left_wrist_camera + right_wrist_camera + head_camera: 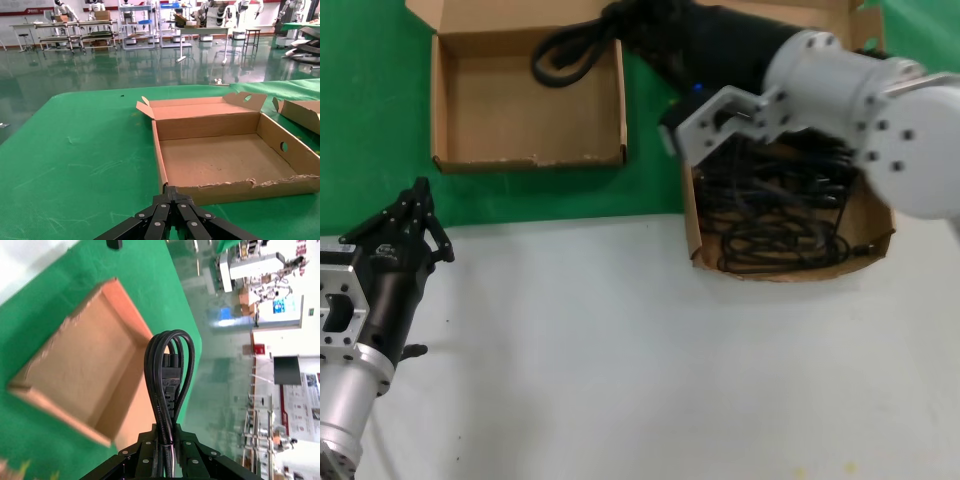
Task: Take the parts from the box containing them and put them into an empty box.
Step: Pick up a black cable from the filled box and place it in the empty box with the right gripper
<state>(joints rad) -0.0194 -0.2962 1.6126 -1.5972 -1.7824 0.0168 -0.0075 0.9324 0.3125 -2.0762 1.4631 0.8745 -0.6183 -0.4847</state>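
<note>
My right gripper (625,25) is shut on a black looped power cord (565,55) and holds it above the far right corner of the empty brown box (530,160), whose front wall is torn. In the right wrist view the cord (167,365) sticks out from the gripper (165,432) over that box (75,365). The other brown box (692,225), on the right under my right arm, holds a tangle of several black cords (780,220). My left gripper (420,192) is shut and empty, parked near the front left, just short of the empty box (215,190).
The empty box sits on green cloth (360,120), the other only partly; the white tabletop (620,350) lies in front. My right arm's grey housing (860,110) covers the back of the cord-filled box. A flap of that box (300,112) shows in the left wrist view.
</note>
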